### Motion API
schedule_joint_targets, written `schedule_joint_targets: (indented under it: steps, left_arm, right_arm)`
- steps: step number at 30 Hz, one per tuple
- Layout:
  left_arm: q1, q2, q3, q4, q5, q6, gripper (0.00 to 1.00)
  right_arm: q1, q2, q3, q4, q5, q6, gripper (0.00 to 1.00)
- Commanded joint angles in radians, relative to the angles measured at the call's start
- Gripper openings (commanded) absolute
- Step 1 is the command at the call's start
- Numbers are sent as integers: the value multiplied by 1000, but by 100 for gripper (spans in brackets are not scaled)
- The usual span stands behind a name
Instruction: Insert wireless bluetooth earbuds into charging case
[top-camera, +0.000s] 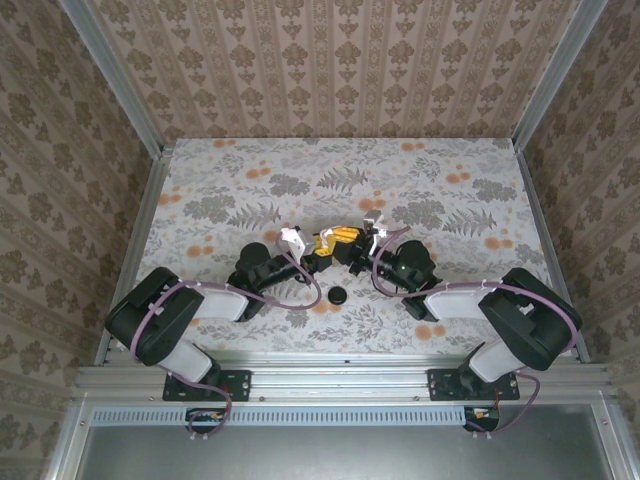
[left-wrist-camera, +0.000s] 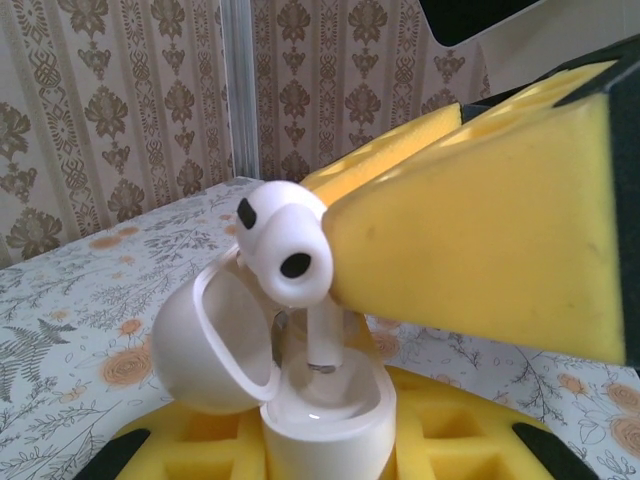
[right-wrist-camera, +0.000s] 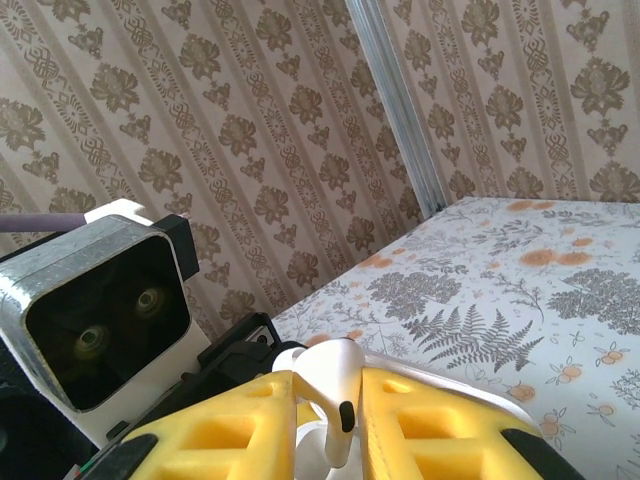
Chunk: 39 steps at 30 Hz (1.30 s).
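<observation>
Earbud (left-wrist-camera: 285, 245) hangs stem-down over the open charging case (left-wrist-camera: 325, 420), stem tip dipping into the well, not seated yet. Right hand (right-wrist-camera: 328, 400) pinches the bud between yellow pads. Left hand (left-wrist-camera: 325, 452) clamps the case from below, mid-counter (top-camera: 300, 170). Second earbud? Can't tell. The tilted-back lid sits close beside the bud. Black disc (top-camera: 337, 295) lies apart, nearer the bases.

A robot test cell dressed up as a home: damask wallpaper (top-camera: 330, 60) in aluminium posts (top-camera: 112, 78) walls a floral-clothed table (top-camera: 250, 180), with the left arm (top-camera: 175, 310) and right arm (top-camera: 510, 310) bolted to a metal rail (top-camera: 340, 378) at its near edge.
</observation>
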Motion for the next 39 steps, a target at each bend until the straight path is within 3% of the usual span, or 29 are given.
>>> schedule_joint_targets:
  steps: [1,39]
  left_arm:
    - [-6,-39,7,43,-8,7,13]
    - [-7,-69,-3,40,-6,82,13]
  right_arm:
    - [14,-1,-18,29,6,21,22]
    - [28,76,2,11,-53,86,22]
